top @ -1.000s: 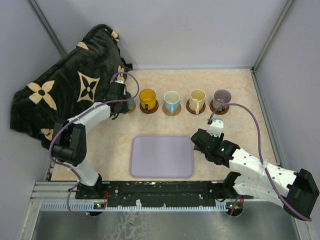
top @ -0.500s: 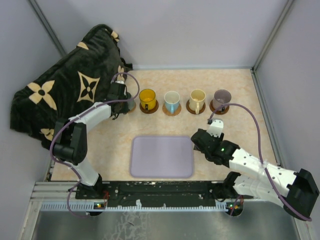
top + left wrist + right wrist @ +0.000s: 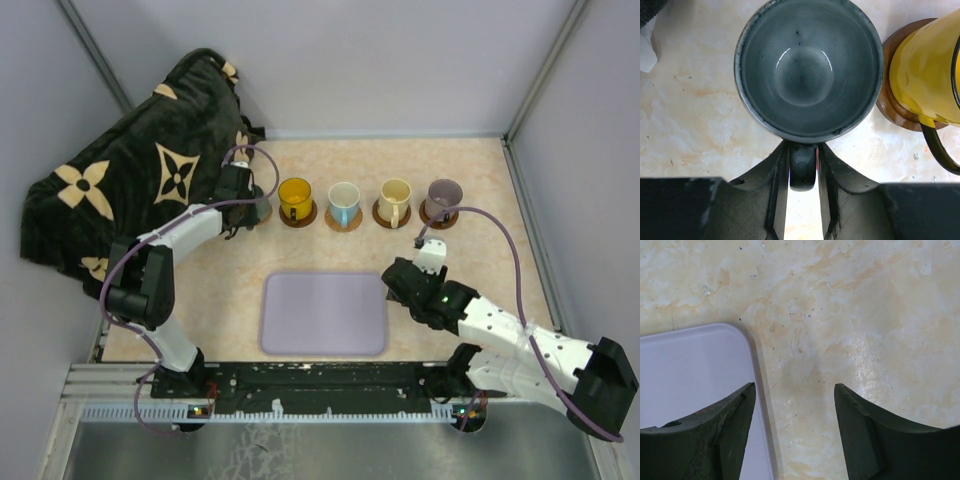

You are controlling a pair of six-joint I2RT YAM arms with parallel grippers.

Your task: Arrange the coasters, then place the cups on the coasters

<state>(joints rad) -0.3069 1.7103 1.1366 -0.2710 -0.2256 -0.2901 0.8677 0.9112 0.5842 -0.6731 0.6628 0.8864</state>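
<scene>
- Up close, my left gripper [image 3: 803, 155] has its jaws set narrow, one finger on either side of the handle of the grey-green mug [image 3: 807, 70]. Thin slivers of light show beside the handle, and I cannot tell whether the pads press on it.
- Grey-green mug stands upright at the left end of the row of mugs, handle toward my wrist. Whether a coaster lies under it I cannot tell.
- Just right of it is the yellow mug [image 3: 925, 65], on a dark brown coaster [image 3: 890, 100], with a narrow gap between the two mugs.
- Further right along the row: white mug with blue handle [image 3: 344, 200], cream mug [image 3: 396, 197], purple-grey mug [image 3: 444, 193], each on its own round brown coaster.
- My right gripper [image 3: 795, 410] has its jaws wide and holds nothing, hanging over bare table [image 3: 480, 170] at the far right corner of the lavender tray [image 3: 323, 313].
- Tray lies flat between my arms, nearer to me than the row.
- Dark cloth with tan flower pattern [image 3: 130, 180] is heaped at far left.
</scene>
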